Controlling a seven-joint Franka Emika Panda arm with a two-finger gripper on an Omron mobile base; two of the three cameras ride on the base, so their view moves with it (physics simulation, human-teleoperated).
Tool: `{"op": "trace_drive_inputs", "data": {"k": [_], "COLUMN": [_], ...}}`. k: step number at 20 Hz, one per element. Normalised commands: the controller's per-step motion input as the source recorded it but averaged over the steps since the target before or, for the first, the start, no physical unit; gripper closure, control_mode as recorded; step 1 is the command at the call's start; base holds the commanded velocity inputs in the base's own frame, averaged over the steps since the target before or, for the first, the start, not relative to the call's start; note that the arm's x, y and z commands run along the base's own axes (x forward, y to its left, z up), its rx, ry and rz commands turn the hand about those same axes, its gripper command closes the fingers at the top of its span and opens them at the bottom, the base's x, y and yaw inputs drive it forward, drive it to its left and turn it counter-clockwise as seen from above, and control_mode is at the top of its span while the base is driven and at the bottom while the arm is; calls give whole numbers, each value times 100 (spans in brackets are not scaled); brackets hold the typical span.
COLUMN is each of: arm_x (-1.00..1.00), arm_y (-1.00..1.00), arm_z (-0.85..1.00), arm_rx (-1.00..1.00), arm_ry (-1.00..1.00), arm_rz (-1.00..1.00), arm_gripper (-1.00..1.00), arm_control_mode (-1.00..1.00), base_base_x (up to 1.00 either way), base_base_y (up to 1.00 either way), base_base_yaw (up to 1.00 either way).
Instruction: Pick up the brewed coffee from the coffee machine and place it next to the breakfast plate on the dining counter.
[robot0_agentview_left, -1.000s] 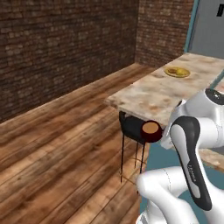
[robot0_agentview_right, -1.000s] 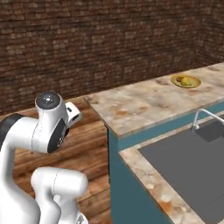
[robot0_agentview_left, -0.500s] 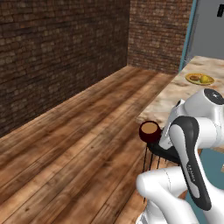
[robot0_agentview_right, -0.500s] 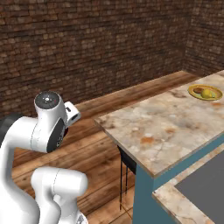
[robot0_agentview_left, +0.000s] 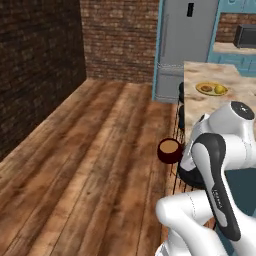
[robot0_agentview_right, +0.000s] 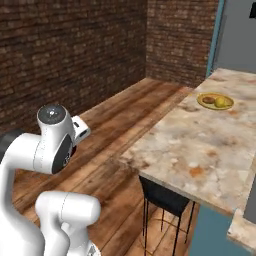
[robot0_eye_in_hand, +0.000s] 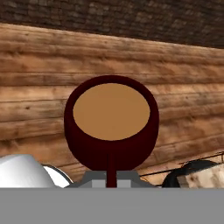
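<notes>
The brewed coffee (robot0_agentview_left: 169, 150) is a small dark red round mug filled nearly to the rim with flat tan-brown liquid. In the left base view it hangs in the air over the wooden floor (robot0_agentview_left: 95, 165), just left of the white arm's bent wrist and left of the counter (robot0_agentview_left: 210, 102) edge. In the hand view the mug (robot0_eye_in_hand: 111, 127) sits upright and centred, its thin handle running straight down to the hand (robot0_eye_in_hand: 111, 177), whose fingers are pinched tight on that handle. The arm is folded, elbow high, forearm reaching toward the mug at about counter height. Further right and well apart from the mug, the breakfast plate (robot0_agentview_left: 211, 89) lies on the marbled counter, yellow-rimmed, with a brown pastry and a yellow fruit. In the right base view the plate (robot0_agentview_right: 215, 101) rests near the counter's far end.
</notes>
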Motion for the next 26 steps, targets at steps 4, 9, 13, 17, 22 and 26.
{"op": "trace_drive_inputs", "data": {"k": [4,9,13,17,22,26], "arm_x": [0,0,0,0,0,0], "arm_y": [0,0,0,0,0,0], "arm_z": [0,0,0,0,0,0], "arm_rx": [0,0,0,0,0,0], "arm_ry": [0,0,0,0,0,0], "arm_rz": [0,0,0,0,0,0], "arm_gripper": [100,100,100,100,100,100], "arm_control_mode": [100,100,100,100,100,100], "base_base_x": [71,63,58,66,67,66], "base_base_y": [100,92,87,78,74,63], "base_base_yaw": [-64,-67,-68,-65,-65,-65]}}
